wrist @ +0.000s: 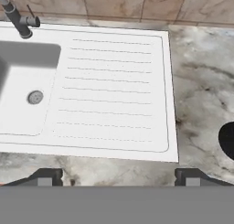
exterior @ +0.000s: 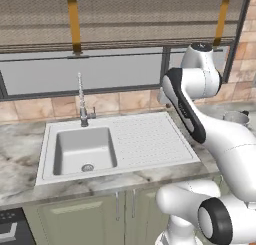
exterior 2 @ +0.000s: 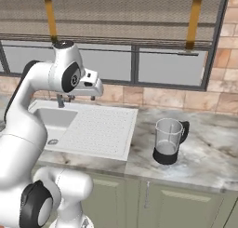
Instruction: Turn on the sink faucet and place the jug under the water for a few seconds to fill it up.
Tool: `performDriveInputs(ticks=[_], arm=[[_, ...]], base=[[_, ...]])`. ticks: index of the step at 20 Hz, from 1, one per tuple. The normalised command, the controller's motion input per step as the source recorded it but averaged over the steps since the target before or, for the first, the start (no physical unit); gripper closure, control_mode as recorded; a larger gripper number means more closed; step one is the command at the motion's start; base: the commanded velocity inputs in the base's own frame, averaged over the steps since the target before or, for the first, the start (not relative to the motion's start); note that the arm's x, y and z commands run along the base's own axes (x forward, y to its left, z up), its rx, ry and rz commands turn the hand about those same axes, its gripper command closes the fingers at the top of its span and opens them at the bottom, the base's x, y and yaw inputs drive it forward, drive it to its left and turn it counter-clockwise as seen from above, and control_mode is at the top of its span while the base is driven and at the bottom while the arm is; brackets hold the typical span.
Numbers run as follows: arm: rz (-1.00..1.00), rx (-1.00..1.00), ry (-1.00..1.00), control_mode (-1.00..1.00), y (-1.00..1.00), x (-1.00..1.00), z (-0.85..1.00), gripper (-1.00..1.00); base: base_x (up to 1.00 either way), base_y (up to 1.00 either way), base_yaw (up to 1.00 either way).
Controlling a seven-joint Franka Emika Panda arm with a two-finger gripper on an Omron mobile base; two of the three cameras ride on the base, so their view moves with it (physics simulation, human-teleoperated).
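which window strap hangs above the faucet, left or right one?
The left orange strap: in the left base view it hangs almost straight above the sink faucet. The right orange strap hangs past the drainboard end of the sink.

The left base view looks from behind the arm, on its left side, forward and down at the counter [exterior: 20, 164]. It faces the sink [exterior: 85, 150] almost straight, with the sink faucet [exterior: 82, 103] at the back edge and the window behind.

The right base view looks from behind on the right side, a little more across the counter. It shares the sink and its drainboard with the left one, and it takes in the counter to the right, where the jug [exterior 2: 169, 141] stands.

The hand view looks steeply down from above the front edge of the counter, nearer than both. It shares the drainboard [wrist: 114, 86] and the drain [wrist: 35, 97].
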Motion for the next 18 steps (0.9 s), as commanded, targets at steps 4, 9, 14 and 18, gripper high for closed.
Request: performDriveInputs(ticks=[4, 9, 14, 18], arm=[[0.00, 0.00, 0.00, 1.00, 0.00, 0.00, 0.00, -1.00], [0.00, 0.00, 0.00, 1.00, 0.00, 0.00, 0.00, -1.00], [0.00, 0.00, 0.00, 1.00, 0.00, 0.00, 0.00, -1.00], [0.00, 0.00, 0.00, 1.00, 0.00, 0.00, 0.00, -1.00]], base=[[0.00, 0.27, 0.00], [0.03, 0.08, 0.00], [0.19, 0.48, 0.00], [0.14, 0.37, 0.00]])
